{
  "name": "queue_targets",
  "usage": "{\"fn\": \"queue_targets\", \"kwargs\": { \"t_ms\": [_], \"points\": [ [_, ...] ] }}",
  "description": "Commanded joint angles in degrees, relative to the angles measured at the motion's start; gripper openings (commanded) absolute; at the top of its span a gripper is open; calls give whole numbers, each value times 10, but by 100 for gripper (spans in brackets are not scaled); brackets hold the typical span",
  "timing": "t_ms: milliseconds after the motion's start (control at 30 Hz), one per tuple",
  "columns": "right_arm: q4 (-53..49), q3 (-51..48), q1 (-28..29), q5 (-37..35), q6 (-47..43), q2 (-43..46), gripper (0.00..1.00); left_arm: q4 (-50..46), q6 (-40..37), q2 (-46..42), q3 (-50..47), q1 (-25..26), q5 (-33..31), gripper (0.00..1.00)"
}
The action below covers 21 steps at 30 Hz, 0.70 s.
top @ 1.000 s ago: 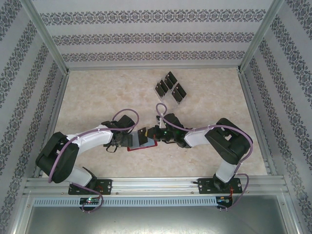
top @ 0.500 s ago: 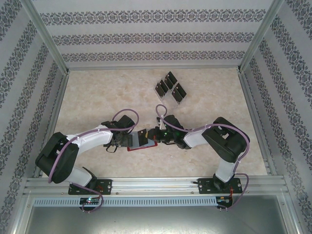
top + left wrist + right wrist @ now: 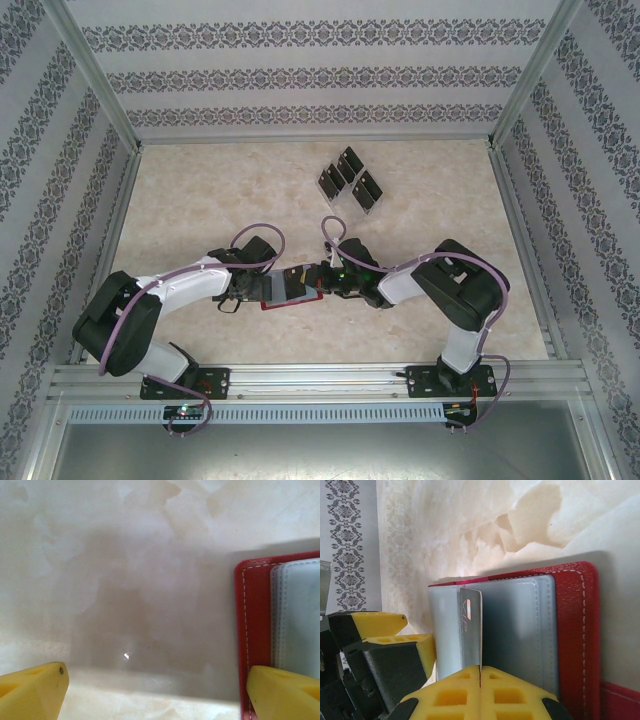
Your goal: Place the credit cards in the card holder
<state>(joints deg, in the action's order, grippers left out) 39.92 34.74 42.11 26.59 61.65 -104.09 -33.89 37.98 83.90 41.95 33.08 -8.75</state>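
Note:
The red card holder [image 3: 287, 303] lies open on the table between the two arms, its grey inside [image 3: 520, 630] facing up. My right gripper [image 3: 480, 672] is shut on a dark credit card [image 3: 471, 630] marked "VIP". The card stands on edge over the grey pockets, its far end near the holder's far edge. My left gripper [image 3: 157, 690] is open wide. One of its yellow fingers [image 3: 285, 692] rests on the holder's red stitched edge [image 3: 255, 630], the other [image 3: 32, 690] over bare table. Several more black credit cards [image 3: 350, 180] stand farther back.
The black cards stand in a clear slotted rack [image 3: 345, 195] at the table's middle back. Patterned walls and metal frame rails [image 3: 300, 375] enclose the marble-look table [image 3: 200, 200]. The left gripper's fingers [image 3: 385, 625] sit close beside the held card in the right wrist view.
My right arm has come down a little, bringing the held card closer to the open holder. The left arm and the holder have stayed put.

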Motion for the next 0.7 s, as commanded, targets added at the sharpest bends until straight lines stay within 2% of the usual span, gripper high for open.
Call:
{"fn": "queue_targets", "kwargs": {
  "t_ms": [0,667],
  "points": [
    [11,0,-3,-12,9,-21,0,-3,9,7,-16,8,-4,94],
    [17,-2,8,12,8,-24,0,-4,7,6,-15,8,-5,94]
  ]
}}
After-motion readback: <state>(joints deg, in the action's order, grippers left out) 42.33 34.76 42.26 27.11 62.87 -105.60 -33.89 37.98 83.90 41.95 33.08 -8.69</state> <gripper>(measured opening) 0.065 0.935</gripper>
